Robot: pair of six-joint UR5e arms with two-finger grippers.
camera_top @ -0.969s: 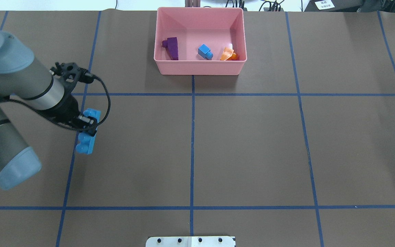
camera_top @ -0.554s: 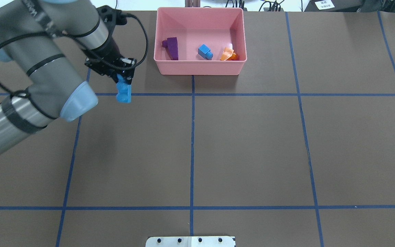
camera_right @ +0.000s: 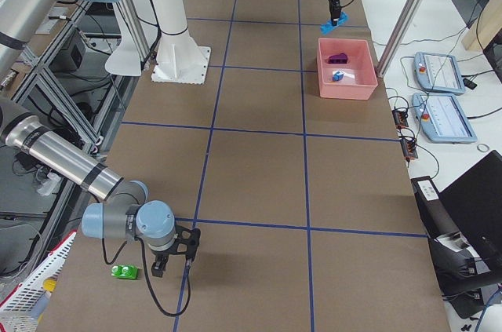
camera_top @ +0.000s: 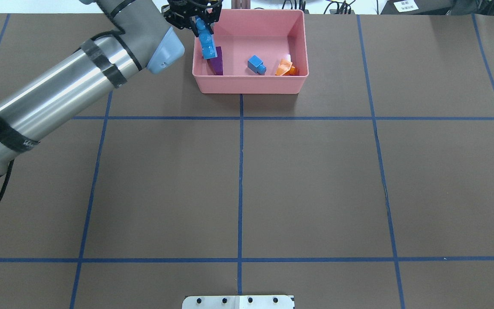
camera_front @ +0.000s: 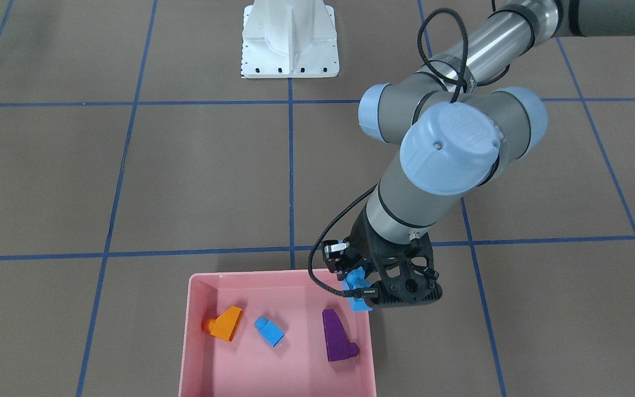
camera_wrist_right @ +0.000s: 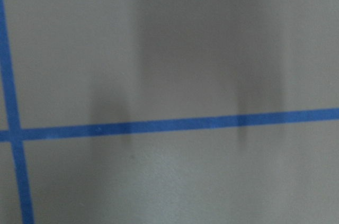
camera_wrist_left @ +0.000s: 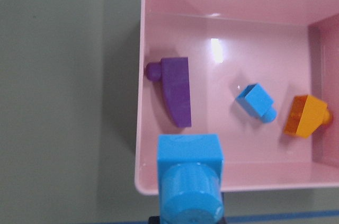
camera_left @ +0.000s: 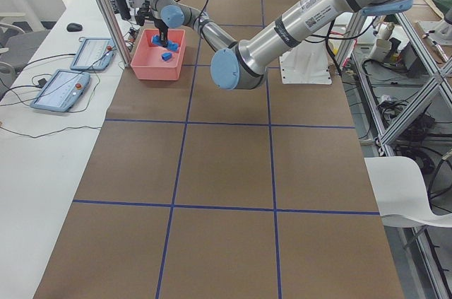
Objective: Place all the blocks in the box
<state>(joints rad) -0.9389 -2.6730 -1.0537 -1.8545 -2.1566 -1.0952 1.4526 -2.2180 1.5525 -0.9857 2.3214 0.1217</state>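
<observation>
My left gripper (camera_top: 199, 19) is shut on the long blue four-stud brick (camera_top: 206, 44) and holds it above the left rim of the pink box (camera_top: 249, 86). The front view shows the brick (camera_front: 357, 303) over that corner; the left wrist view shows it (camera_wrist_left: 189, 181) end-on. In the box lie the purple sloped brick (camera_top: 217, 64), the small blue brick (camera_top: 256, 65) and the orange sloped brick (camera_top: 285, 68). The green brick (camera_right: 124, 271) lies on the table far from the box, next to my right gripper (camera_right: 161, 265); that gripper is open.
The white robot base (camera_front: 290, 38) stands at the table's near edge. Blue tape lines cross the brown table. Tablets (camera_right: 439, 73) and cables lie on a side bench beyond the box.
My left arm has carried the long blue brick from the left part of the table up and forward to the box's left rim.
</observation>
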